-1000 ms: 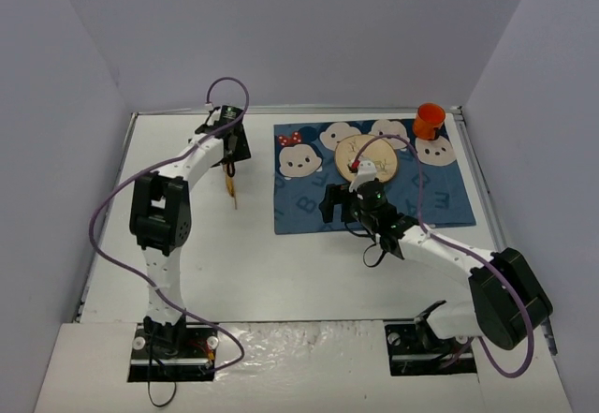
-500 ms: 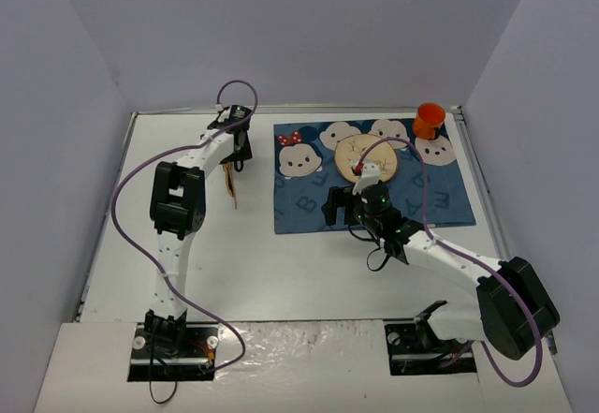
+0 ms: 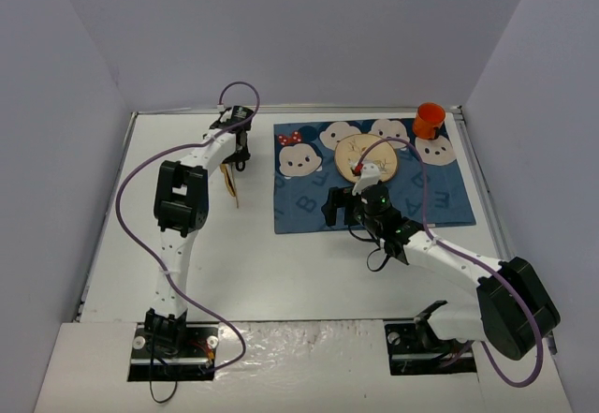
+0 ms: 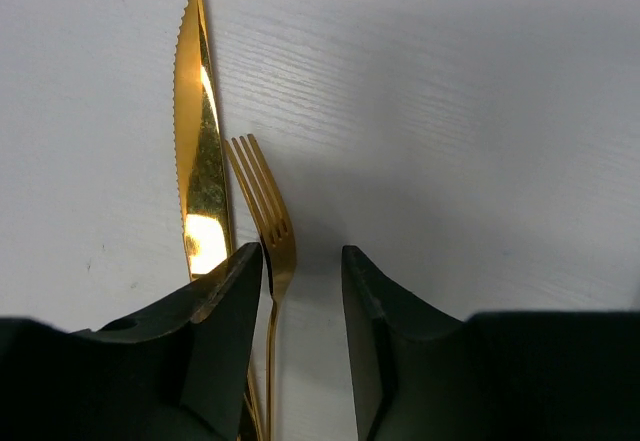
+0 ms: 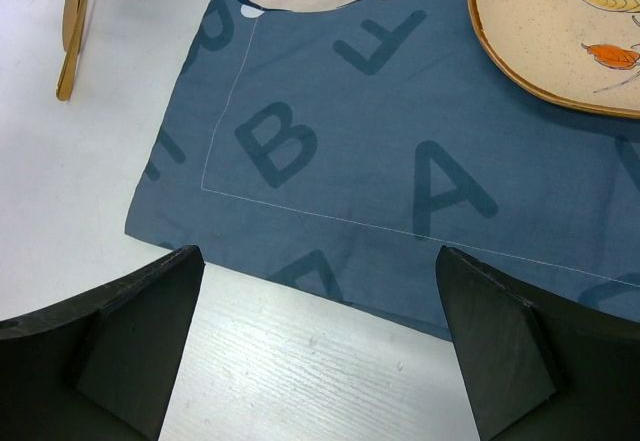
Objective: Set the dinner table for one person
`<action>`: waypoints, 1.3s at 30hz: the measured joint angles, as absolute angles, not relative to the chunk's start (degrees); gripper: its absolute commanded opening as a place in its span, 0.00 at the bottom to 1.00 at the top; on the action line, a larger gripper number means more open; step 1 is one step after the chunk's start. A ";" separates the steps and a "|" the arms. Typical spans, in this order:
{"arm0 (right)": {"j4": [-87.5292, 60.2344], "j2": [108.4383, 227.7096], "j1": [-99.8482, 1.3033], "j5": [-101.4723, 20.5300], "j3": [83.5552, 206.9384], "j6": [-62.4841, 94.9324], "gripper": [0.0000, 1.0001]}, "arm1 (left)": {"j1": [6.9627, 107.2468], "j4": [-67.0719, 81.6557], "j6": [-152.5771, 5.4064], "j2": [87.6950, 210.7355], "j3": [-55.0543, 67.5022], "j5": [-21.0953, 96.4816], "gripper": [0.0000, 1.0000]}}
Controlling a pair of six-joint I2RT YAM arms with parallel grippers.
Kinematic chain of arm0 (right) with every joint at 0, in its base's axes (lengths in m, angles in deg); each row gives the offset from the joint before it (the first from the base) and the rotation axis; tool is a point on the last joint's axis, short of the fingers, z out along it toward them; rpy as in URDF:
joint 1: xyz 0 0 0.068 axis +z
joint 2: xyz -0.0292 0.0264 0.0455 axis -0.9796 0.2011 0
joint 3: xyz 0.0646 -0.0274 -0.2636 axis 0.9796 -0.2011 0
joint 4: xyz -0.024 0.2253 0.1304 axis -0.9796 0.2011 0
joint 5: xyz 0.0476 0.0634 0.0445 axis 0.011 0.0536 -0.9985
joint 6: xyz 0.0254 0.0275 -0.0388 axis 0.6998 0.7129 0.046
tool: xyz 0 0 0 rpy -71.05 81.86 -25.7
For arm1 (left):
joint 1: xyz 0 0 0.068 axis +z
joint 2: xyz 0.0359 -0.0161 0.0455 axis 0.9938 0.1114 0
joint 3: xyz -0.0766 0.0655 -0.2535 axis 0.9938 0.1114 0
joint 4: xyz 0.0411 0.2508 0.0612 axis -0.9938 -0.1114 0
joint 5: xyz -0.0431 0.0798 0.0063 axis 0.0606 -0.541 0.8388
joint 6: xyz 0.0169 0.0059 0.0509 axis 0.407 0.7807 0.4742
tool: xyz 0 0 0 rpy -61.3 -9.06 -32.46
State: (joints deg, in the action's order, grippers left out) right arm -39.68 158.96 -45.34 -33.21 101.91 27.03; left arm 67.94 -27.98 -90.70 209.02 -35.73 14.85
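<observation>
On the white dinner table point(image 3: 281, 272) lie a gold knife point(image 4: 195, 151) and a gold fork point(image 4: 265, 201), side by side, left of the blue mat point(image 3: 309, 209). My left gripper point(image 4: 303, 261) stands low over their handles. Its jaws are partly closed, with a gap still between them. The fork's neck runs between the fingers, close to the left finger point(image 4: 225, 331); the knife passes under that finger. On the mat rest a tan plate point(image 3: 370, 155) and an orange cup point(image 3: 430, 119). My right gripper point(image 5: 320, 261) hangs wide open over the mat's near left corner, holding nothing.
The table's metal rim point(image 3: 468, 165) runs close to the mat's right side. The cutlery's handle ends point(image 5: 70, 36) show at the upper left of the right wrist view. The plate's edge point(image 5: 560, 31) lies at the upper right there. Grey walls enclose the table.
My left arm has swung its elbow forward and set the gripper down over the cutlery handles. Its jaws have narrowed around the fork. The right arm shifted slightly.
</observation>
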 measured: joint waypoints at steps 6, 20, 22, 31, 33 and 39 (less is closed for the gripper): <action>-39.70 158.96 -45.34 -33.38 101.91 26.97 0.98 | 67.97 -28.28 -89.96 209.09 -35.73 14.37 0.06; -38.28 154.62 -45.33 -33.55 101.12 26.90 0.98 | 62.25 -34.99 -88.18 207.84 -35.75 8.23 0.00; -37.33 152.60 -45.32 -33.01 100.71 26.83 0.98 | 59.59 -36.66 -88.27 206.86 -35.75 6.59 0.00; -33.46 144.26 -45.30 -30.48 98.41 26.75 0.98 | 48.89 -43.91 -92.79 204.63 -40.39 1.78 0.00; -32.56 143.01 -45.30 -30.10 98.12 26.75 0.98 | 48.10 -46.23 -94.44 204.63 -41.35 0.20 0.00; -31.16 140.44 -45.30 -29.24 97.28 26.75 0.98 | 48.14 -51.36 -97.57 204.76 -41.21 -3.62 0.00</action>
